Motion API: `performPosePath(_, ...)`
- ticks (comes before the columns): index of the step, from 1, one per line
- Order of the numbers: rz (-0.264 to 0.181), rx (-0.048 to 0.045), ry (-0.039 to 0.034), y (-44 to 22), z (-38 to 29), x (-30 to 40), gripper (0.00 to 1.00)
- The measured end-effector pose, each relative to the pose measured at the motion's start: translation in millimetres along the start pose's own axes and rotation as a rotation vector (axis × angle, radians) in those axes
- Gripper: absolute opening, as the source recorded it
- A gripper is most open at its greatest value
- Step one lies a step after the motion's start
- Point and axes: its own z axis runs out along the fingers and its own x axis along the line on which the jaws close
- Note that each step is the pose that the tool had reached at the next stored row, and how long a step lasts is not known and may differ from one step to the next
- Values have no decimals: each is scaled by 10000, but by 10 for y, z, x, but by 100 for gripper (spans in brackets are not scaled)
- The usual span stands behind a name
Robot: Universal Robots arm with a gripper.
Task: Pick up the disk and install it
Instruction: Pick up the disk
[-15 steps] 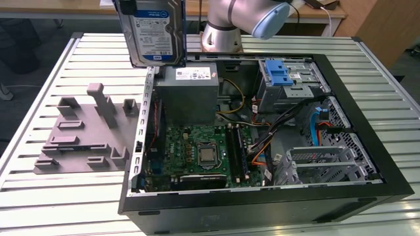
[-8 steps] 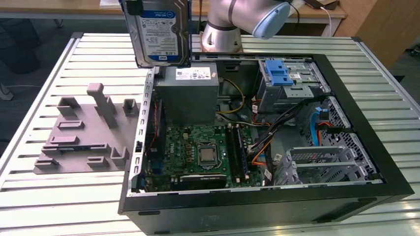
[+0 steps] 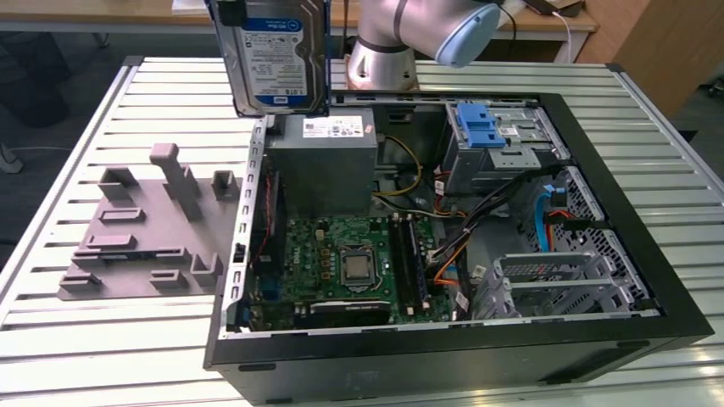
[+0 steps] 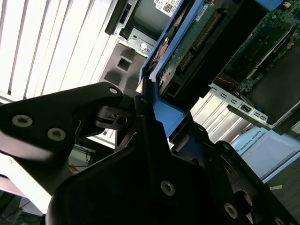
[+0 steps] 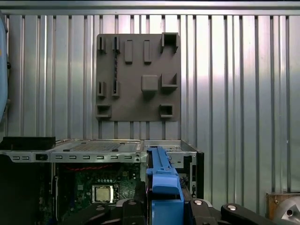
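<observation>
Computer case (image 3: 453, 360): black, lying open on slatted table (image 3: 68, 356).
Grey fixture plate (image 3: 136, 246): on table, exterior view's left of case.
Disk (image 3: 275, 55): upright, airborne above case's far corner.
Gripper (image 5: 164, 205): clenched on disk's blue frame.
Drive cage (image 3: 498, 136): blue latch, inside case, exterior view's right.

Open black PC tower case (image 3: 453, 360) lies on a white slatted metal table (image 3: 114, 348). Inside: green motherboard (image 3: 328, 254), grey metal box with white sticker (image 3: 322, 174), silver cage with blue latch (image 3: 509, 151). Grey moulded fixture plate (image 3: 130, 246) sits beside the case, exterior view's left.
</observation>
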Motion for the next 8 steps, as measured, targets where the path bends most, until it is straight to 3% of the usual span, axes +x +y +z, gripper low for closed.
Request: performPosePath(8, 7, 0, 0, -2, -1, 58, 37)
